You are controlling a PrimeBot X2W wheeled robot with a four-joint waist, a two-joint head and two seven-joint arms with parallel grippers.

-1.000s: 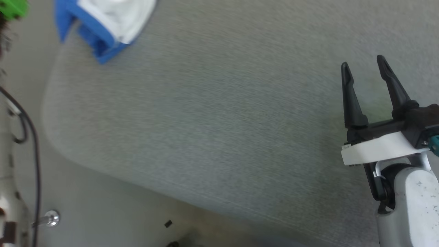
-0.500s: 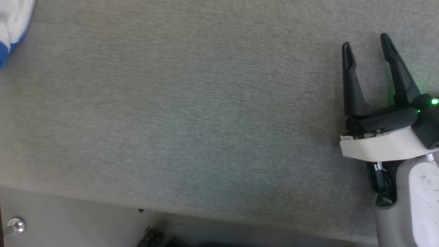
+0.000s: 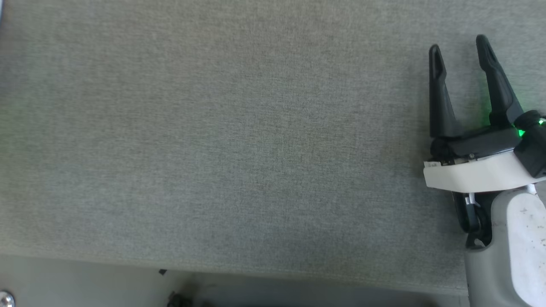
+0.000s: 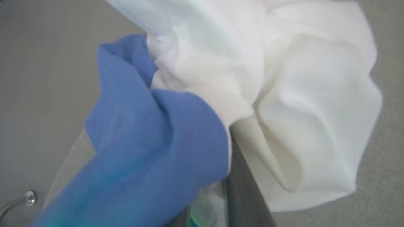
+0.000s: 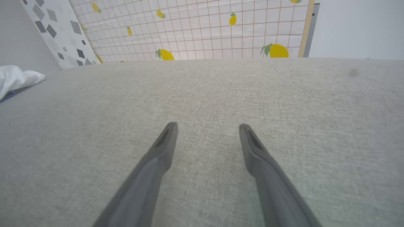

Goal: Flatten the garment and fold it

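Garment (image 4: 300,104), a white shirt body with bright blue sleeve cloth, is bunched and not yet flat, so I judge the step to be flattening.

Left wrist view:
- White folds fill 12 to 4 o'clock and the blue cloth (image 4: 151,148) runs from centre to 7 o'clock.
- The cloth gathers right at the left gripper (image 4: 202,135). One dark finger (image 4: 244,192) shows at 6 o'clock and the other is under blue cloth, with the jaws closing on the cloth.
- The bunch hangs over the edge of the grey woven fabric surface (image 4: 385,164), which shows at 4 o'clock.
- Plain grey floor (image 4: 38,78) is at 9 o'clock, with a small metal knob (image 4: 30,198) at 8.

Right wrist view:
- The right gripper (image 5: 206,126) has its fingers spread and holds nothing, low over the grey surface.
- A white lump of the garment lies at 9 o'clock, well apart from it.
- A lemon-print grid panel (image 5: 205,28) stands at 12.

Head view:
- The right gripper is at 3 o'clock, jaws apart, with a green light (image 3: 541,123) on its body.
- Bare surface runs from centre to 9 o'clock.

To do the step well:
- Bring the bunch toward the middle of the surface so nothing trails off the edge.
- Lower it until the cloth bears on the fabric.
- Have the right gripper take a single layer at a hem or shoulder rather than the wad.
- Draw the two grips apart slowly and stay low, because the woven surface will likely drag the cloth.
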